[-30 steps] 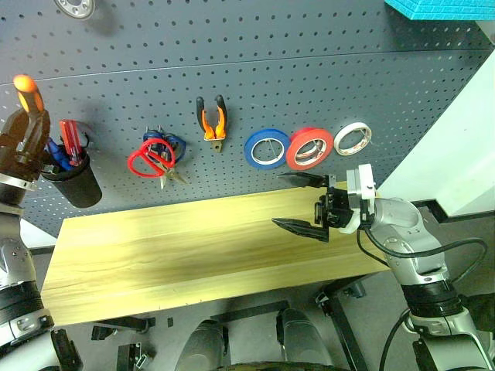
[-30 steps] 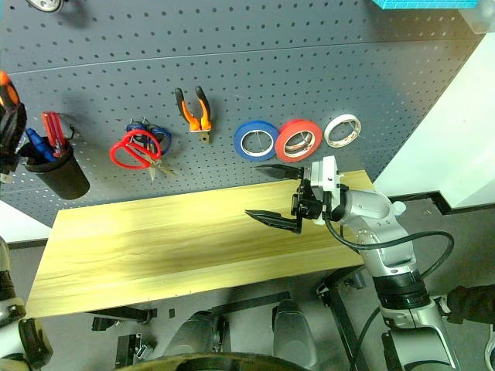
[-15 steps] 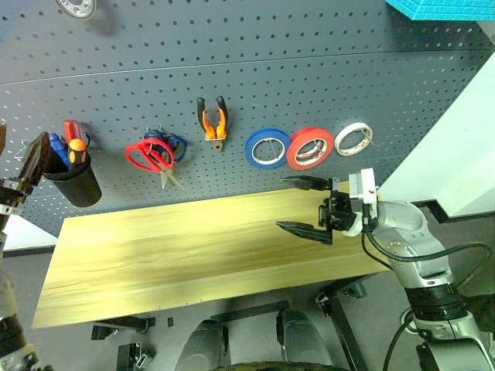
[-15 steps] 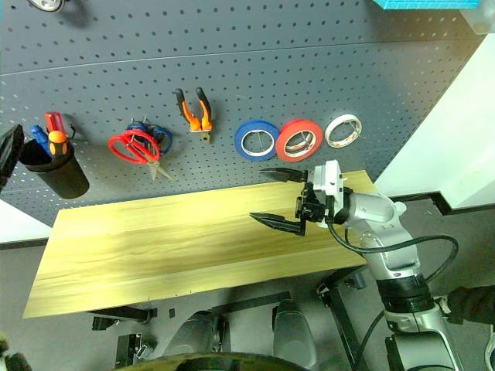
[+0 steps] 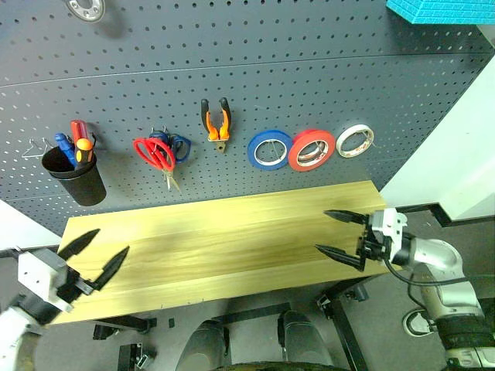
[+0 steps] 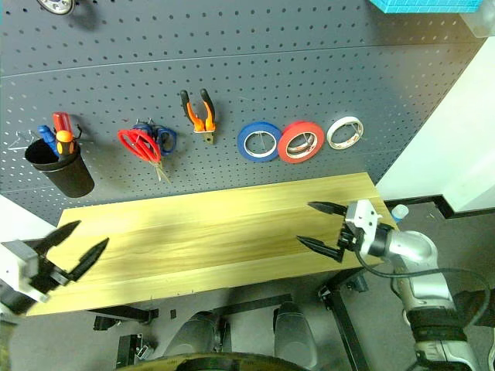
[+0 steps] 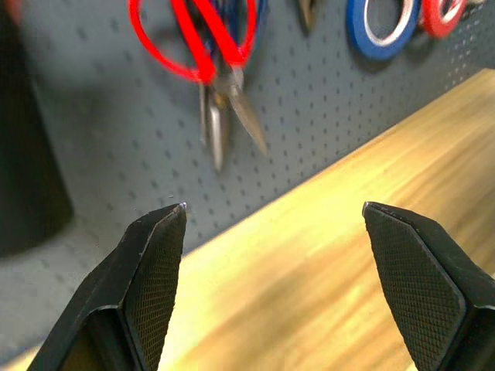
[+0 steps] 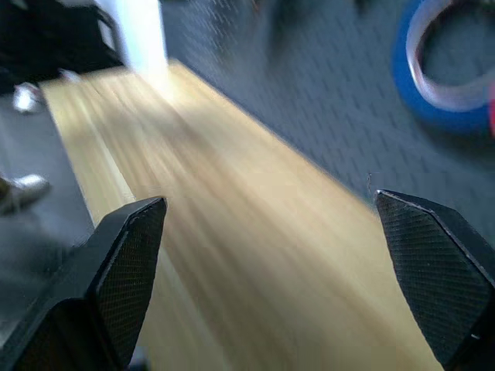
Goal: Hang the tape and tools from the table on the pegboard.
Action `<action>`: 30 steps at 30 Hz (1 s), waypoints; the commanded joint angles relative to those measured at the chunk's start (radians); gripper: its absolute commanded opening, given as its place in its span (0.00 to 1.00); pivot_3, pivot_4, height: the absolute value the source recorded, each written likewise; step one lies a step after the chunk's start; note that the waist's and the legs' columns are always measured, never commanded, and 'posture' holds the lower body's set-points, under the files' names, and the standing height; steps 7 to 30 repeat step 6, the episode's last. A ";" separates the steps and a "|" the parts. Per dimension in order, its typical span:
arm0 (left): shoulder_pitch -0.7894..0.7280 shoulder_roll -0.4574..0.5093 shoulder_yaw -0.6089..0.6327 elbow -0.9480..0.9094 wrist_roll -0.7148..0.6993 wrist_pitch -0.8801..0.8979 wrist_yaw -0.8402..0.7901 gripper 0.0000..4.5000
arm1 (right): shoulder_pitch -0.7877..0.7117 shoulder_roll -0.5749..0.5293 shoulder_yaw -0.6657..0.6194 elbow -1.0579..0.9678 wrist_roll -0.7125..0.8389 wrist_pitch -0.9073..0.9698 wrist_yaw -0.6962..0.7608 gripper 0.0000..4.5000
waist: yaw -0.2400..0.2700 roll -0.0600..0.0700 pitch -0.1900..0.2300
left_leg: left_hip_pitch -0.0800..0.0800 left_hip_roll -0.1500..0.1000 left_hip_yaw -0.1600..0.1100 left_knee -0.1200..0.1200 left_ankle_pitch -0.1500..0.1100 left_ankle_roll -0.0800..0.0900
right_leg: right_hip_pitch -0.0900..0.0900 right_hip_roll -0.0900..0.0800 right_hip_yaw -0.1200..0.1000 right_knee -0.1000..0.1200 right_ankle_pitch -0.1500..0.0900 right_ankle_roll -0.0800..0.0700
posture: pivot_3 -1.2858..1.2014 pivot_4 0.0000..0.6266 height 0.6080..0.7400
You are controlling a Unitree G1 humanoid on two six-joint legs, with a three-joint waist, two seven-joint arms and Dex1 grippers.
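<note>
Left gripper partly open, empty, at table's 8 o'clock corner. On pegboard: screwdriver in black cup, red scissors, pliers, red tape. Right gripper wide open, empty, at 4 o'clock edge.

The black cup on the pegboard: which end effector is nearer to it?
Left. The left end effector hangs below the black cup at the table's left end; the right end effector is at the far end.
</note>
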State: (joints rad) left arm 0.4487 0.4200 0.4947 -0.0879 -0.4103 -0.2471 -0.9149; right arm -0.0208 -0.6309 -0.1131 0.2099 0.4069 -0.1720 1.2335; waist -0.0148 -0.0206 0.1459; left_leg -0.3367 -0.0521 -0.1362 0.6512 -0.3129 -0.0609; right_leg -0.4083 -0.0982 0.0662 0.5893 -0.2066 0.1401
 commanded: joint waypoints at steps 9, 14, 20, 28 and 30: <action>0.022 -0.078 -0.145 0.197 0.131 -0.276 0.010 0.84 | 0.062 -0.006 -0.056 0.193 -0.069 -0.190 -0.028 1.00 | -0.005 0.001 0.000 | 0.000 0.000 0.000 0.000 0.000 0.000 | 0.001 0.000 0.000 0.000 0.000 0.000 | 0.50 0.15 0.98; 0.022 -0.078 -0.145 0.197 0.131 -0.276 0.010 0.84 | 0.062 -0.006 -0.056 0.193 -0.069 -0.190 -0.028 1.00 | -0.005 0.001 0.000 | 0.000 0.000 0.000 0.000 0.000 0.000 | 0.001 0.000 0.000 0.000 0.000 0.000 | 0.50 0.15 0.98; 0.022 -0.078 -0.145 0.197 0.131 -0.276 0.010 0.84 | 0.062 -0.006 -0.056 0.193 -0.069 -0.190 -0.028 1.00 | -0.005 0.001 0.000 | 0.000 0.000 0.000 0.000 0.000 0.000 | 0.001 0.000 0.000 0.000 0.000 0.000 | 0.50 0.15 0.98; 0.022 -0.078 -0.145 0.197 0.131 -0.276 0.010 0.84 | 0.062 -0.006 -0.056 0.193 -0.069 -0.190 -0.028 1.00 | -0.005 0.001 0.000 | 0.000 0.000 0.000 0.000 0.000 0.000 | 0.001 0.000 0.000 0.000 0.000 0.000 | 0.50 0.15 0.98; 0.022 -0.078 -0.145 0.197 0.131 -0.276 0.010 0.84 | 0.062 -0.006 -0.056 0.193 -0.069 -0.190 -0.028 1.00 | -0.005 0.001 0.000 | 0.000 0.000 0.000 0.000 0.000 0.000 | 0.001 0.000 0.000 0.000 0.000 0.000 | 0.50 0.15 0.98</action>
